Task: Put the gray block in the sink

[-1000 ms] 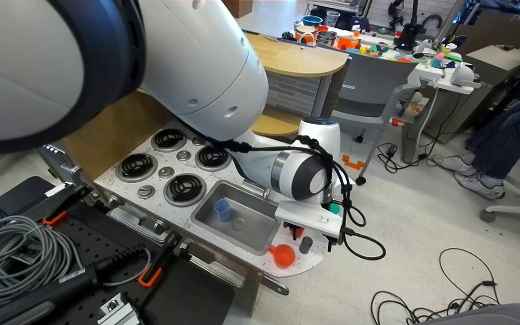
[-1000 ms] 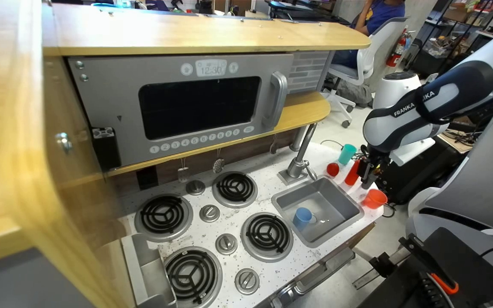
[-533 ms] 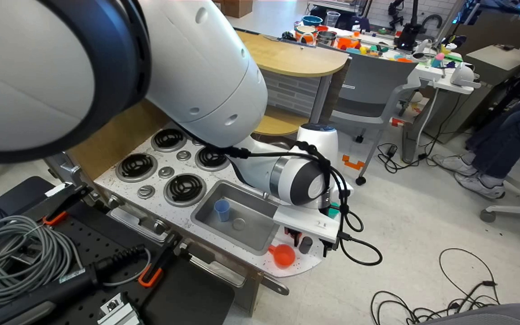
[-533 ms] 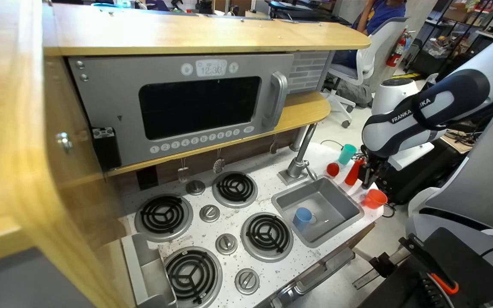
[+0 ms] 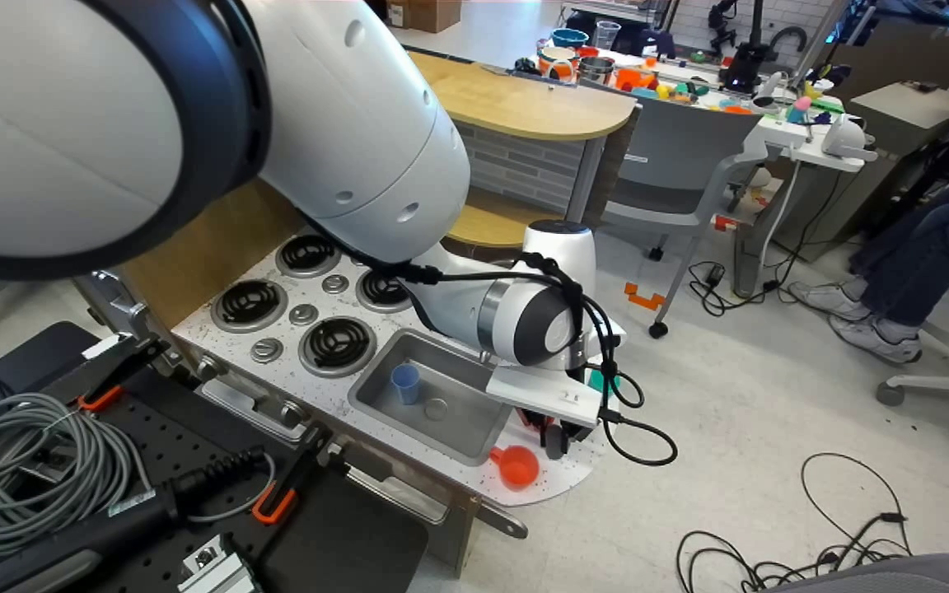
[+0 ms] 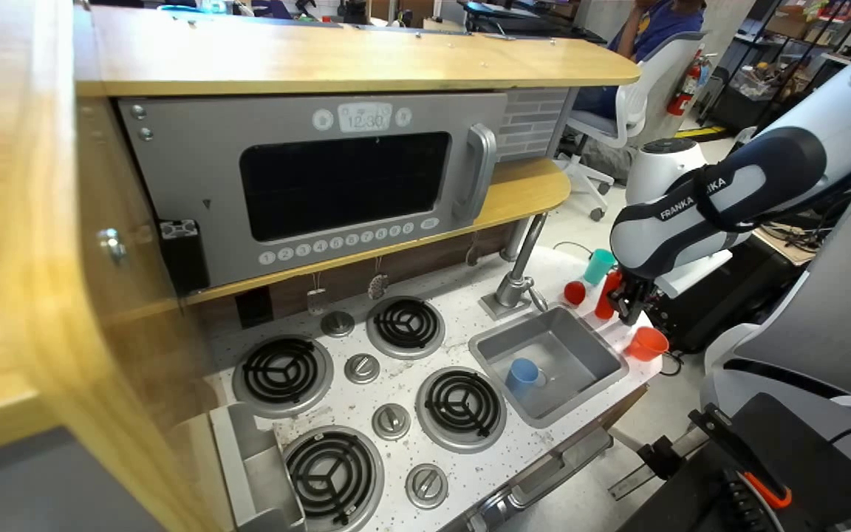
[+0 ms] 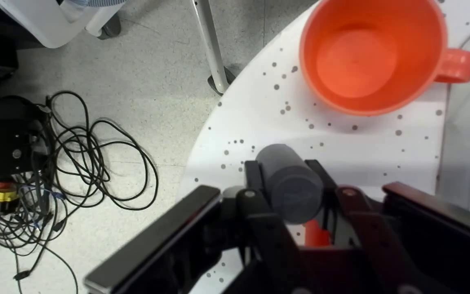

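Observation:
The gray block point(image 7: 296, 192) is a short dark cylinder held between the fingers in the wrist view. My gripper point(image 7: 286, 169) is shut on it, one finger against each side. In an exterior view the block point(image 5: 555, 443) shows below the hand, near the rounded end of the white counter; whether its base touches the counter I cannot tell. The dark fingers mostly hide it in an exterior view where my gripper point(image 6: 626, 312) shows beside the red bottle. The metal sink point(image 6: 573, 362) lies a short way off along the counter, with a blue cup point(image 6: 522, 377) inside.
An orange cup point(image 7: 361, 57) stands close to the block, between it and the counter's front edge. Behind the gripper are a red bottle point(image 6: 607, 295), a small red cup point(image 6: 574, 292) and a teal cup point(image 6: 600, 266). A faucet point(image 6: 518, 273) rises at the sink's back.
The fingers have closed from wide apart onto the gray block. The hand has shifted slightly toward the sink side, and the block has moved a little with it.

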You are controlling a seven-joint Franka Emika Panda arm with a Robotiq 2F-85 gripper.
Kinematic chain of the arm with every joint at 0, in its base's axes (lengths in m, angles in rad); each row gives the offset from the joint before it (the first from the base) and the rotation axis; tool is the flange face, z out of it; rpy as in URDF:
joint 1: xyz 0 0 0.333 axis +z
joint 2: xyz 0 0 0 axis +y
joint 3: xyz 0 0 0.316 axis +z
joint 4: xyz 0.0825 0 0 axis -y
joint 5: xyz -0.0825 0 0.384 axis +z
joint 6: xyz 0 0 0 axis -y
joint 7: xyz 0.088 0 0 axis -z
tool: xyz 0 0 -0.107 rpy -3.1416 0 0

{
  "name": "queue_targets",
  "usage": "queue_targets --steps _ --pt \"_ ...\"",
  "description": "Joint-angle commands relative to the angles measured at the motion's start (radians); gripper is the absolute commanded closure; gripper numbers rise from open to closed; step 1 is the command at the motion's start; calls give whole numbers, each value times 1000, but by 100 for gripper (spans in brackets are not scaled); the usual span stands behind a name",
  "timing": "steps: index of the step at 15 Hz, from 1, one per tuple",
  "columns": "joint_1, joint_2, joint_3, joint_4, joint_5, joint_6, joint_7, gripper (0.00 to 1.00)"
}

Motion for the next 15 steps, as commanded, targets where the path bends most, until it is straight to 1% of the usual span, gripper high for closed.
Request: queue_targets --steps 1,4,7,11,15 --pt "26 -20 -13 -29 -13 -11 43 92" --pt "39 -61 -18 -87 -10 -19 76 92" --pt "62 -111 -34 -174 -16 25 118 92" --pt "91 -161 -36 -274 -27 169 136 92" --pt "139 -199 -42 -368 -27 262 150 92"
